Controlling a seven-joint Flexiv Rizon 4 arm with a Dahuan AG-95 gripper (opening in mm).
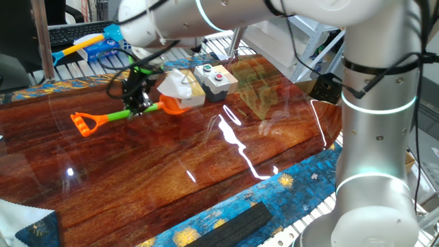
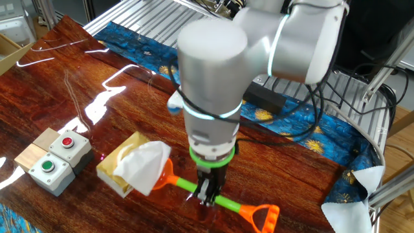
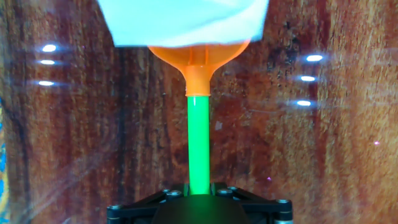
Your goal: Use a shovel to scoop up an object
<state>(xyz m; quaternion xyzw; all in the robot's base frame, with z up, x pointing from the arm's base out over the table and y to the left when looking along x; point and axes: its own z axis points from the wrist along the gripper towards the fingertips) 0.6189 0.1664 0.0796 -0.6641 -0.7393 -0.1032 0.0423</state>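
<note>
The shovel (image 1: 116, 117) lies low over the wooden table, with an orange blade (image 1: 173, 106), a green shaft (image 3: 199, 143) and an orange D-handle (image 2: 264, 216). My gripper (image 1: 139, 104) is shut on the green shaft (image 2: 208, 197) near its middle; in the hand view the shaft runs up from between the jaws. The blade (image 3: 199, 55) is pushed against and partly under the object (image 2: 136, 165), a tan box with white tissue (image 3: 183, 18) sticking out. The blade's front edge is hidden beneath the tissue.
A grey box with a red and a green button (image 2: 57, 158) stands just beyond the object. A blue scoop with a yellow handle (image 1: 86, 44) lies on the metal rack behind the table. Blue patterned cloth (image 1: 226, 219) borders the table, with a black bar (image 1: 226, 226) on it.
</note>
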